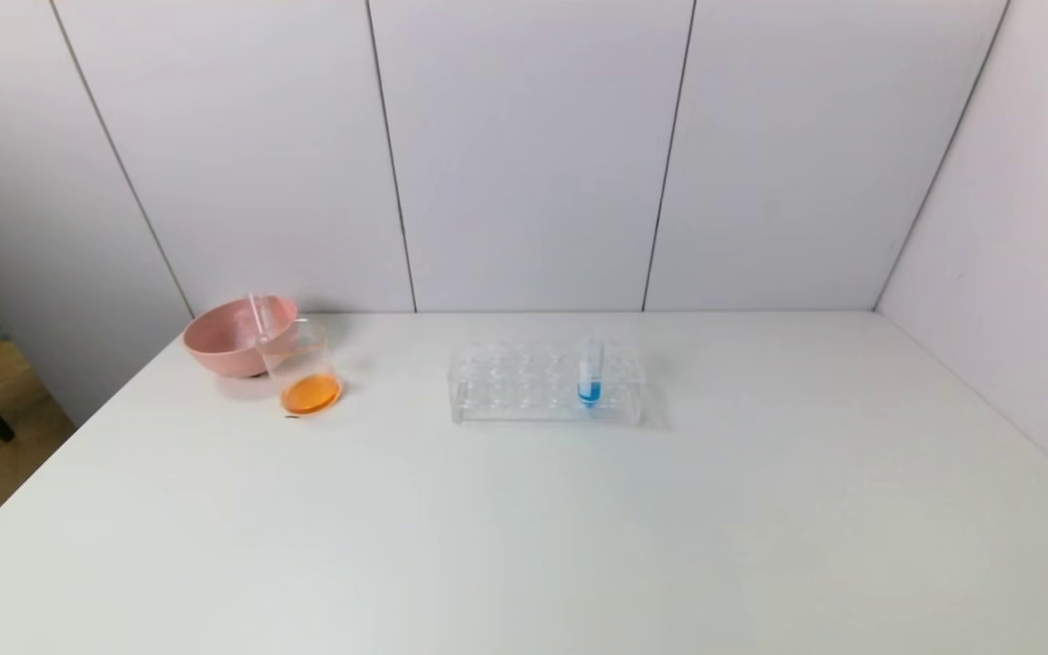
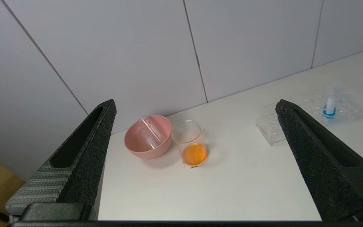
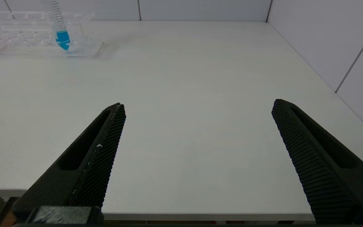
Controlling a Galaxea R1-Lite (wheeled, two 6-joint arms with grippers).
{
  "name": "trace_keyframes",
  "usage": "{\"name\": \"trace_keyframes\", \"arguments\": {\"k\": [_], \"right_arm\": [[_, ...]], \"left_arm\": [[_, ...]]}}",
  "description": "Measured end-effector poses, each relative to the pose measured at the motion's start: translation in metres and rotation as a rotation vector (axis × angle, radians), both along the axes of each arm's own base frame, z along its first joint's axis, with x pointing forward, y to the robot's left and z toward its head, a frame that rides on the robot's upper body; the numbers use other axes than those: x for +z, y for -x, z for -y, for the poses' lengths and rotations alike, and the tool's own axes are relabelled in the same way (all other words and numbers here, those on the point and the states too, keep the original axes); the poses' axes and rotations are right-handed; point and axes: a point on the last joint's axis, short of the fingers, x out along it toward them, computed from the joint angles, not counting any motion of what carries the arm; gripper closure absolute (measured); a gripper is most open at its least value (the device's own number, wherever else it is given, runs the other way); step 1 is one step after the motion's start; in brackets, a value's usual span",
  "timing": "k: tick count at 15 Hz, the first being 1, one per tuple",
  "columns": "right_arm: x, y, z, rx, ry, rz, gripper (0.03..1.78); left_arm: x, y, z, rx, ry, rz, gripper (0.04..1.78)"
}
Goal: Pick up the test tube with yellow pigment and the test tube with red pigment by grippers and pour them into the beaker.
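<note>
We see the beaker (image 2: pixel 190 143) holding orange liquid, touching the pink bowl (image 2: pixel 147 137) on the white counter (image 1: pixel 524 528) before grey wall panels (image 1: pixel 524 155). Our left gripper (image 2: pixel 194 105) and right gripper (image 3: pixel 197 105) hang well back, fingers (image 2: pixel 99 126) apart, empty.

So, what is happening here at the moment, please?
Nothing is being handled now. The left gripper and the right gripper are both open and empty, pulled back at the near side of the table. The beaker holds orange liquid and stands beside the pink bowl, where empty tubes lie. Only the blue tube is in the rack.
</note>
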Motion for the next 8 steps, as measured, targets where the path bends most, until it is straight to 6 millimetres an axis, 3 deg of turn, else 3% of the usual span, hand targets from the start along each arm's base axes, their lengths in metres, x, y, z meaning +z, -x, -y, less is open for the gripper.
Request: {"name": "trace_keyframes", "arguments": {"k": [5, 8], "right_arm": [[0.000, 0.000, 0.000, 0.000, 0.000, 0.000, 0.11], [0.000, 0.000, 0.000, 0.000, 0.000, 0.000, 0.11]], "left_arm": [[-0.028, 0.089, 0.003, -0.054, -0.074, 0.218, 0.06], [-0.048, 0.127, 0.004, -0.003, -0.229, 0.378, 0.06]]}}
